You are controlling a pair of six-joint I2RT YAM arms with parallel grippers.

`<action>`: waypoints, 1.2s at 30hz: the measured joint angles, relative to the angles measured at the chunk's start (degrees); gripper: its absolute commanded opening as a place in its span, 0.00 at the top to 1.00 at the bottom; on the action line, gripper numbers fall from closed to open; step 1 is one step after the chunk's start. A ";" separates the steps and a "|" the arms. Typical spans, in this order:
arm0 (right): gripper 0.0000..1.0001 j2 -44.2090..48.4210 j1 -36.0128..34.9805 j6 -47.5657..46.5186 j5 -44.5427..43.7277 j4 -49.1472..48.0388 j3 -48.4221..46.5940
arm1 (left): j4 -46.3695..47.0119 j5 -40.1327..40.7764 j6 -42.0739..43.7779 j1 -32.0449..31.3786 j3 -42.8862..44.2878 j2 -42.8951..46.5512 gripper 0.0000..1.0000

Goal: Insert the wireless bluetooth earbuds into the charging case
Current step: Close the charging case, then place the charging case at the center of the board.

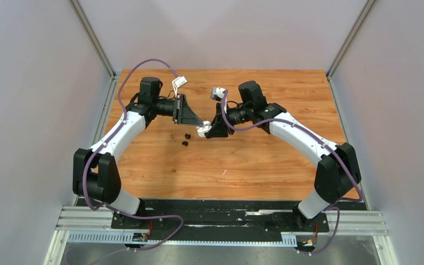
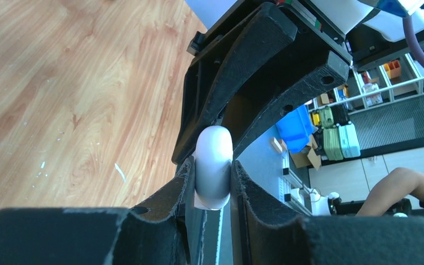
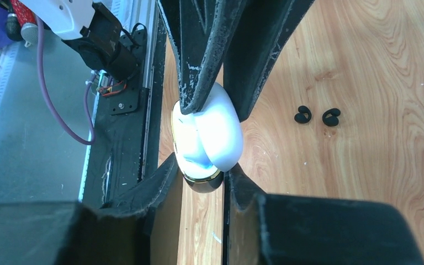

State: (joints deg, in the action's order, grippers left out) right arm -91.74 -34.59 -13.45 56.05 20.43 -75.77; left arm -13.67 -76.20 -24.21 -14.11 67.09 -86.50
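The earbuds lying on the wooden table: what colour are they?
The earbuds are black, seen most clearly in the right wrist view.

Left fingers cover much of the charging case.

I see glossy white plastic case, matt black rough-worn fingers, smooth wood-grain table, glossy black earbuds
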 measured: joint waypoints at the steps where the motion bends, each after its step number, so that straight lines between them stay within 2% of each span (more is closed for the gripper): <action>1: 1.00 0.00 0.20 0.94 0.00 -0.37 0.02 | 0.11 0.11 0.07 0.00 0.07 0.00 0.81; 2: 1.00 0.00 0.44 2.01 0.00 -0.74 0.11 | 0.02 0.17 0.31 -0.02 0.26 0.00 0.72; 6: 1.00 -0.02 1.18 6.95 0.28 -3.06 0.70 | -2.60 1.20 3.61 -0.24 1.95 0.02 0.57; 10: 1.00 -0.83 1.97 10.38 0.31 -4.42 0.79 | -6.38 3.34 8.74 -1.53 3.02 0.96 0.53; 15: 1.00 -2.27 2.86 15.43 0.55 -5.53 0.83 | -12.57 10.12 17.57 -3.32 5.35 2.10 0.50; 16: 1.00 -2.60 3.04 16.04 0.20 -5.88 0.85 | -13.31 11.96 18.71 -3.61 5.73 2.32 0.48; 17: 1.00 -2.82 3.19 16.39 -0.55 -6.16 0.96 | -14.23 14.43 20.06 -3.98 6.08 2.67 0.43; 19: 1.00 -2.95 3.52 16.35 -3.39 -6.40 2.03 | -15.98 18.67 21.90 -4.31 6.80 3.21 0.36; 24: 1.00 -7.19 9.35 12.79 -13.68 -2.08 5.81 | -23.56 30.03 24.79 -4.48 10.43 4.92 0.34; 29: 0.99 -14.03 14.23 9.18 -19.98 3.02 6.05 | -28.50 34.95 26.25 -4.31 9.42 6.01 0.20; 32: 0.92 -17.07 14.62 7.76 -22.56 3.98 5.18 | -30.60 36.24 26.49 -3.61 5.92 7.45 0.14; 34: 0.83 -19.02 14.64 7.08 -23.69 4.09 3.98 | -31.85 36.46 26.47 -2.93 4.39 8.20 0.10; 35: 0.68 -19.96 14.71 6.64 -24.20 4.04 3.28 | -32.35 36.48 26.43 -2.47 3.87 8.46 0.09; 36: 0.58 -20.70 14.82 6.38 -24.04 3.96 2.60 | -32.68 36.52 26.32 -1.92 3.54 8.66 0.04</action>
State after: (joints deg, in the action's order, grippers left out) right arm -112.44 -19.77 -7.07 32.01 24.38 -73.17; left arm -46.35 -39.68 2.11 -16.03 70.63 -77.84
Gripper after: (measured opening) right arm 0.243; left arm 0.888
